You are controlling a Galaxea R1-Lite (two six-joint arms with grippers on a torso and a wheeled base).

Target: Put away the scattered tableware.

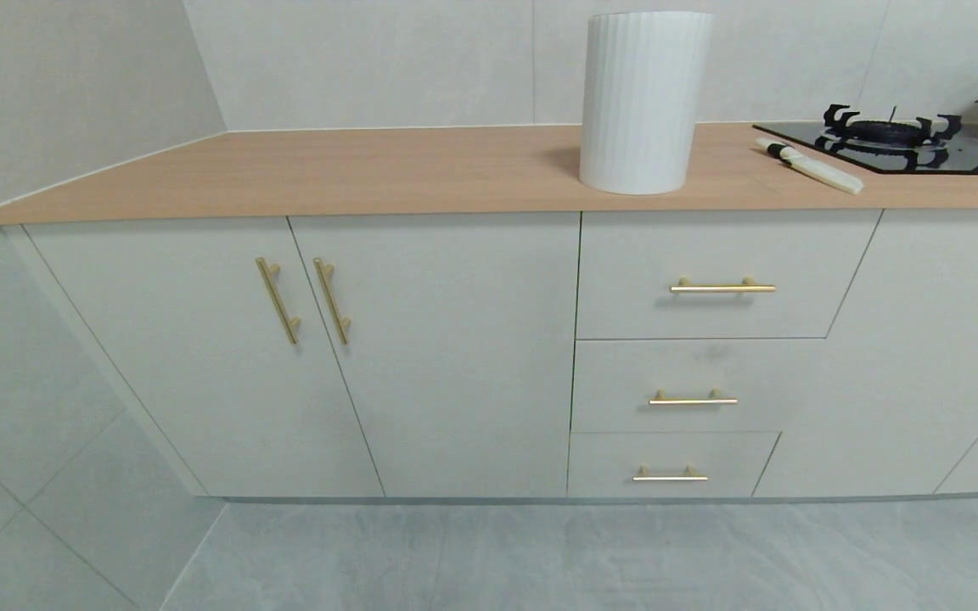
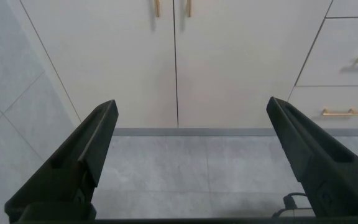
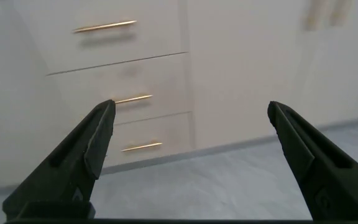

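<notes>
Dark fingers (image 2: pixel 86 155) of the left gripper (image 2: pixel 191 107) stood spread wide apart, empty, in front of the foot of the cupboard doors (image 2: pixel 176 62) and above the grey floor (image 2: pixel 185 168). Just as wide was the gap in the right gripper (image 3: pixel 191 107), also empty, which faced the stack of drawers (image 3: pixel 123 68) with their gold handles. Seen from the head view, the wooden counter (image 1: pixel 328 170) ran across the top of the two doors on the left and the three drawers to their right. On that counter a long pale utensil (image 1: pixel 807 165) with a dark band near one end lay flat at the front corner of the black stove (image 1: pixel 905 140); whether its far end touched the stove's edge I could not tell. A tall white ribbed pot (image 1: pixel 643 102) stood upright on the counter above the drawers, near the utensil on its left and apart from it
</notes>
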